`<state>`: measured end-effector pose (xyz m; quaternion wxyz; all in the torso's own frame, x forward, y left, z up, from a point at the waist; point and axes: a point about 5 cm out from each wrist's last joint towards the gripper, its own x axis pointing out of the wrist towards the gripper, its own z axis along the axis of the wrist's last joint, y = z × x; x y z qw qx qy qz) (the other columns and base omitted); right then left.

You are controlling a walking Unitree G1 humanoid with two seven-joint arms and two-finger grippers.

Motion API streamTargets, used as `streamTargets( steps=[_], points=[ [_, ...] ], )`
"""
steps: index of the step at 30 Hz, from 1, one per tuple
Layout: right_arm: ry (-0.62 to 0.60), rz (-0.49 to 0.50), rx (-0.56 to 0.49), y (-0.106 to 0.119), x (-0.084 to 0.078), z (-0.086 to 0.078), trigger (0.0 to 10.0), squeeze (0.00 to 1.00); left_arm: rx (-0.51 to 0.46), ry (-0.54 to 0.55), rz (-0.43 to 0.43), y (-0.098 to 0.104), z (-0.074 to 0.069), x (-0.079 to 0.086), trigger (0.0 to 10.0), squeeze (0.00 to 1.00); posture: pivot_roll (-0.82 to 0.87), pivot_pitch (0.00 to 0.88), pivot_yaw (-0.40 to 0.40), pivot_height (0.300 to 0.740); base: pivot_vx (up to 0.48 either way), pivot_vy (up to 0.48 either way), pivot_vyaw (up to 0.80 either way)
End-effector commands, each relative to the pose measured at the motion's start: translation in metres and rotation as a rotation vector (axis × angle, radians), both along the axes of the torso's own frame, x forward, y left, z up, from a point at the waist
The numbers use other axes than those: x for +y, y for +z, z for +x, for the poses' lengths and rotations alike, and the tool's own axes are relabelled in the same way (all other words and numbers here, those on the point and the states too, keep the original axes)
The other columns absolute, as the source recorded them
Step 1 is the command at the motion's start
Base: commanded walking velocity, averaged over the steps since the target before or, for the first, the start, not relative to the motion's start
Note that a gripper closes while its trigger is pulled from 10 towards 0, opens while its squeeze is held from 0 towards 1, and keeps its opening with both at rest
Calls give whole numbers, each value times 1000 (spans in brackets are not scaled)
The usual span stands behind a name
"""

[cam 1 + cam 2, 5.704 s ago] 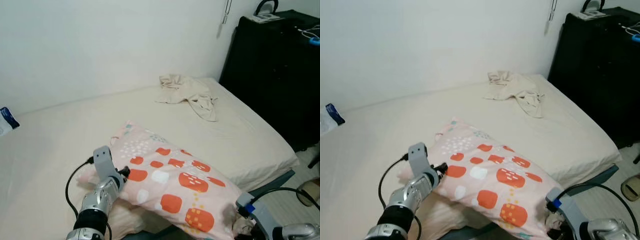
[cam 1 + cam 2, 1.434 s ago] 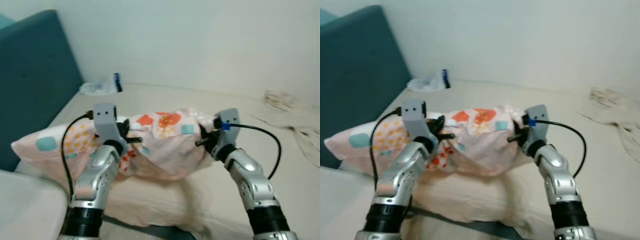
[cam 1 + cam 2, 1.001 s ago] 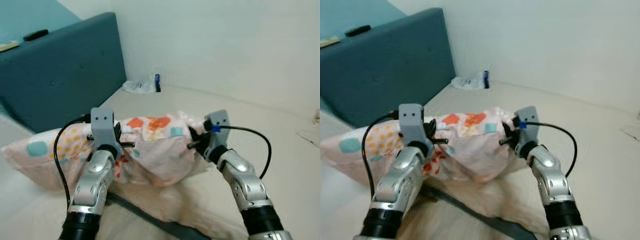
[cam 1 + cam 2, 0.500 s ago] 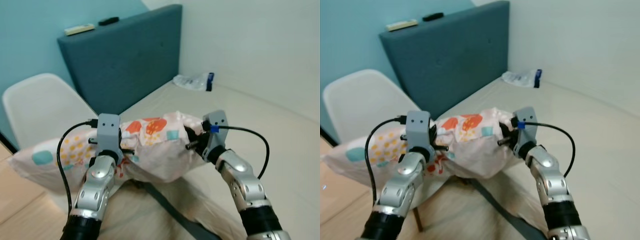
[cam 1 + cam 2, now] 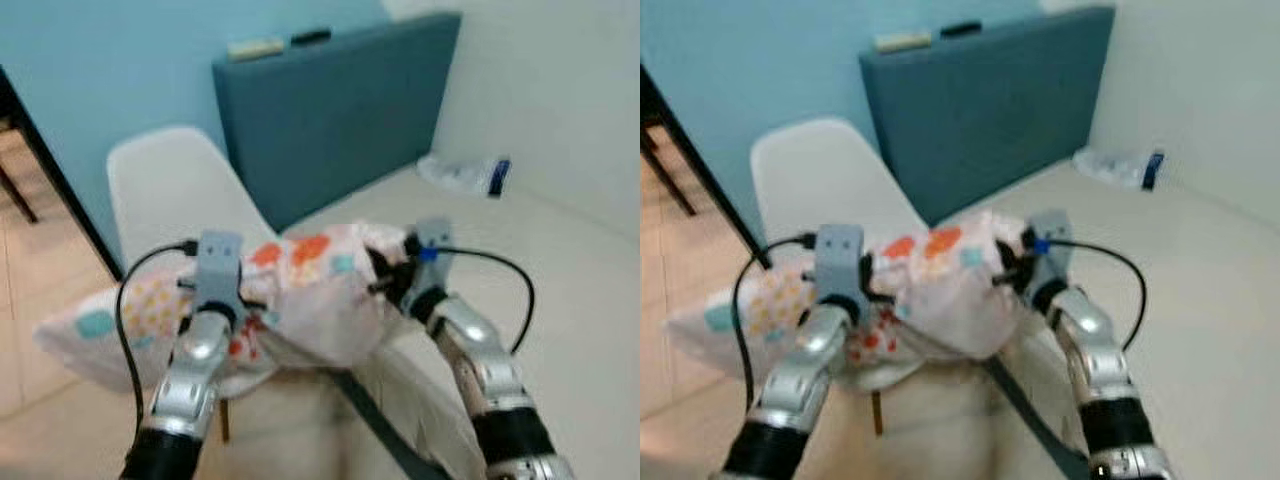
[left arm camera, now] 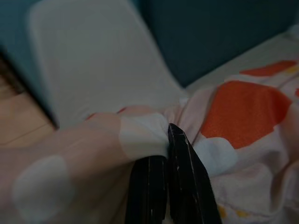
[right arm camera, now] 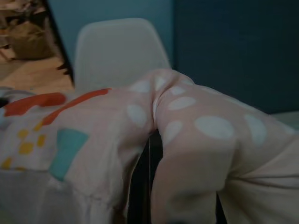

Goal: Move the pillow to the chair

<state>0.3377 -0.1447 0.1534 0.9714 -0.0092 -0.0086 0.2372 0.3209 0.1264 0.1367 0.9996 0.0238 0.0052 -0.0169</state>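
Pillow [image 5: 300, 290], one, pink with orange and teal patches, held up in air between my two grippers, hanging just in front of one white chair [image 5: 175, 195]. My left gripper [image 6: 161, 154] fingers clamped shut on pillow fabric fold. My right gripper [image 5: 385, 275] fingers buried in pillow's other end, pinching cloth. One teal headboard [image 5: 330, 120] behind chair, two small items on its top edge. Bed [image 5: 580, 300] to my right, one plastic packet [image 5: 465, 175] near wall.
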Motion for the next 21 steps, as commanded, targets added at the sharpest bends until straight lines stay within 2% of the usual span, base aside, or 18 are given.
streamTargets(
  steps=[1, 8, 16, 19, 21],
  points=[
    [-27, -18, 10, -4, 1, 2, 10000, 0, -77, -30, 0, 15, 3, -9, 10000, 0, -37, 39, 15, 740, 0, 0, 0],
    [-48, 0, -5, -2, -2, 3, 10000, 0, -76, -34, -4, 15, 4, -11, 10000, 0, -37, 46, 20, 740, 0, 0, 0],
    [-48, -9, -17, -2, -3, 2, 10000, 0, -62, -65, -10, 14, 6, -16, 10000, 0, -44, 48, 26, 740, 0, 0, 788],
    [-60, -14, -9, -4, -3, 3, 10000, 0, -49, -81, 7, 12, 6, -18, 10000, 0, -46, 48, 26, 740, 0, -469, 750],
    [-70, -14, -5, -5, -3, 3, 10000, 0, -41, -86, 9, 11, 5, -20, 10000, 0, -48, 48, 27, 740, 0, -472, 0]
  ],
)
